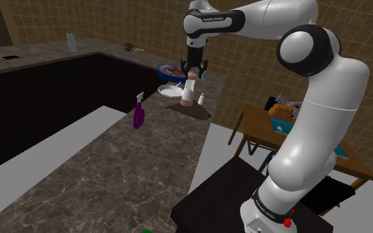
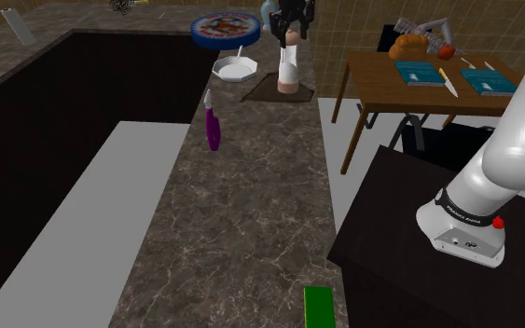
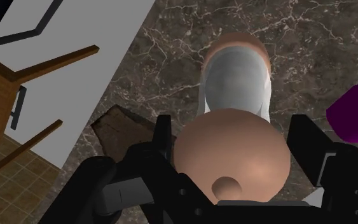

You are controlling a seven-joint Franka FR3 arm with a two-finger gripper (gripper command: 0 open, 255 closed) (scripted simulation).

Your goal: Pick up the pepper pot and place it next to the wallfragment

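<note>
1. One purple spray bottle [image 1: 138, 114], upright on the marbled worktop [image 1: 112, 172].
2. One white bowl [image 1: 170, 90], one blue plate [image 1: 168, 68] just behind.
3. One pepper pot [image 1: 189, 91], white with tan ends, pinched at its top by the black pincer [image 1: 193, 71]; base at the edge of one dark brown slab [image 1: 198, 112], contact unclear.
4. One small white shaker [image 1: 201, 99] just beside.
5. One wooden table [image 2: 372, 75] bearing two blue books [image 2: 419, 73].

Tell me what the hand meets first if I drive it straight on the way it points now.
The pepper pot. The hand points straight down at the pot's rounded tan top, which sits right in front of it in the wrist view. Whether they already touch is unclear.
</note>
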